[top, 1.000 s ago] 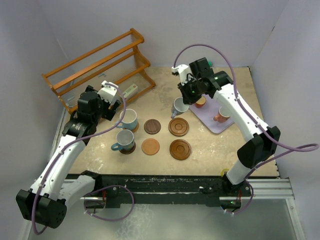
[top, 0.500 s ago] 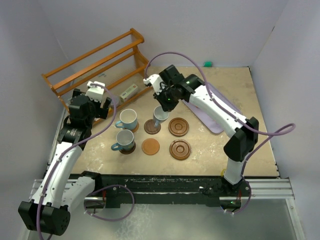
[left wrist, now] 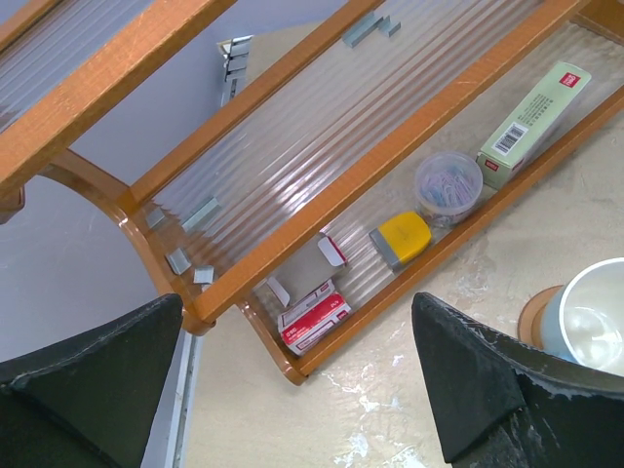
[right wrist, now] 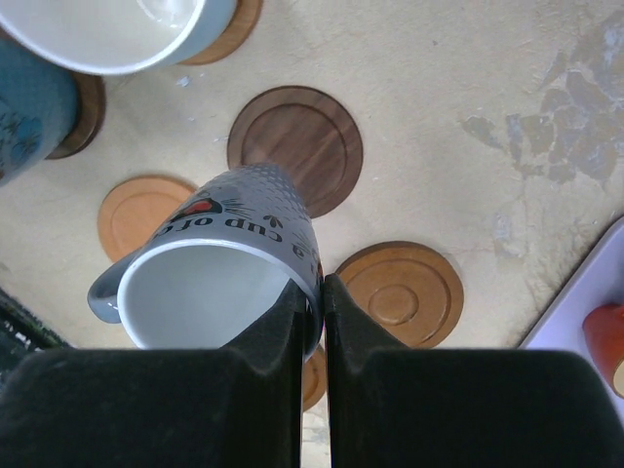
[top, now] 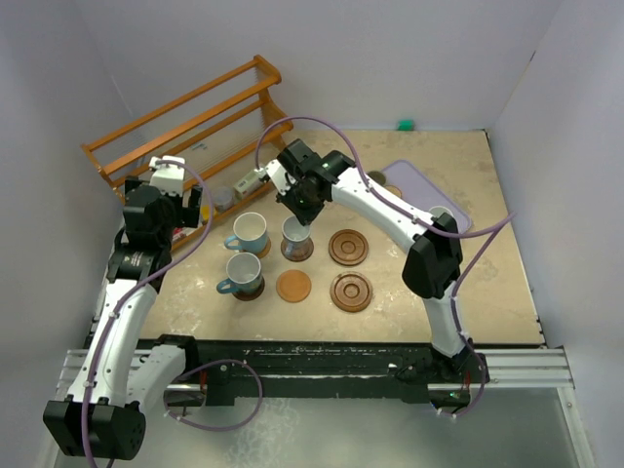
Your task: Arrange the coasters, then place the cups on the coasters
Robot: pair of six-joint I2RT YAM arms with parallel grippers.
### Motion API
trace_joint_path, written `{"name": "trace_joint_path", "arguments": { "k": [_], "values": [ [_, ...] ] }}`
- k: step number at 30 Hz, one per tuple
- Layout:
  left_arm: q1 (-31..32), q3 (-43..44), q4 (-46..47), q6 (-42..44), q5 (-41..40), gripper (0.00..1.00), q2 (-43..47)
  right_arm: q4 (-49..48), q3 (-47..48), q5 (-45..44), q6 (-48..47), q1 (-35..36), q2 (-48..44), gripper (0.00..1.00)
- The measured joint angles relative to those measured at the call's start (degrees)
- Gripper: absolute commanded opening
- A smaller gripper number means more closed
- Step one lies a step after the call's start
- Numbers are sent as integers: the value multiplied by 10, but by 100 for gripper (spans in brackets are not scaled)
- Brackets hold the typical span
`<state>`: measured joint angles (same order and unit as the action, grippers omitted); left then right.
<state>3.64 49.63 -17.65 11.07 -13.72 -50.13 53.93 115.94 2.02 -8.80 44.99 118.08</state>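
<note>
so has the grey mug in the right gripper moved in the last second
Yes. The grey mug, pinched by the right gripper, has travelled left from beside the lavender tray to over the dark brown coaster.

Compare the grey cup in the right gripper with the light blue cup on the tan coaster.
The grey cup is pinched at its rim by the right gripper; the light blue cup stands free. The grey cup bears dark lettering and is over a dark brown coaster; the light blue cup sits on a tan coaster. Both have handles and pale insides.
</note>
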Motion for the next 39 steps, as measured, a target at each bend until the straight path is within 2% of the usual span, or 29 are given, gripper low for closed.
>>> {"name": "trace_joint_path", "arguments": {
  "k": [12, 36, 39],
  "values": [
    [-3, -7, 0, 0, 0, 97, 13, 12, 43, -26, 34, 0, 67, 0],
    [-3, -8, 0, 0, 2, 98, 21, 23, 63, -45, 68, -1, 118, 0],
    [-3, -8, 0, 0, 2, 98, 21, 23, 63, -45, 70, -2, 118, 2]
  ]
}}
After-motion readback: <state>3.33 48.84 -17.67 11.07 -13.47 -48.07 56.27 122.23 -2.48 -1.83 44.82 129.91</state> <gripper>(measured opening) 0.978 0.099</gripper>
